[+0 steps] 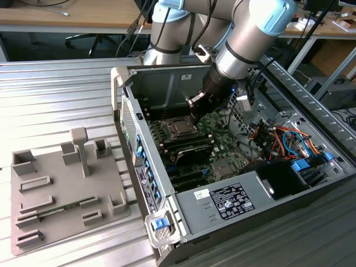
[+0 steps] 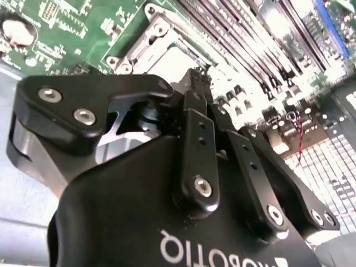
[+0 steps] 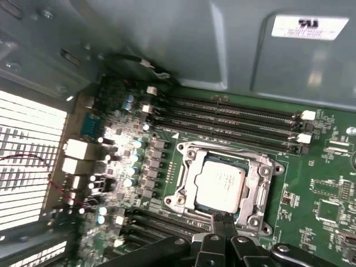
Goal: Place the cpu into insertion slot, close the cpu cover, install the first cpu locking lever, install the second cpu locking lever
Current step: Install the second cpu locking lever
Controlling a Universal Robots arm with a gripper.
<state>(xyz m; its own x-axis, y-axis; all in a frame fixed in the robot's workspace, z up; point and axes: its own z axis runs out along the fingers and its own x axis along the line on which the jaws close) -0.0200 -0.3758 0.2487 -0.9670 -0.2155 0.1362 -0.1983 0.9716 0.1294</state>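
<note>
In the first wrist view the cpu (image 3: 221, 185) lies seated in the insertion slot (image 3: 186, 167), the cpu cover (image 3: 257, 192) framing it. The gripper (image 3: 223, 221) hovers at its edge, fingers (image 3: 217, 223) pressed together, empty. The thin, stiff cover looks springy; press its free edge.

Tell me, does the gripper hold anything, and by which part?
Nothing is held. The gripper is shut, its tips at the edge of the cpu cover over the cpu.

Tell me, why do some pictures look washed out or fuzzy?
In the second wrist view the board glares nearly white behind the dark pincer. In the first wrist view the vent grille blows out and the cpu shines pale. In the exterior view daylight brightens the table.
</note>
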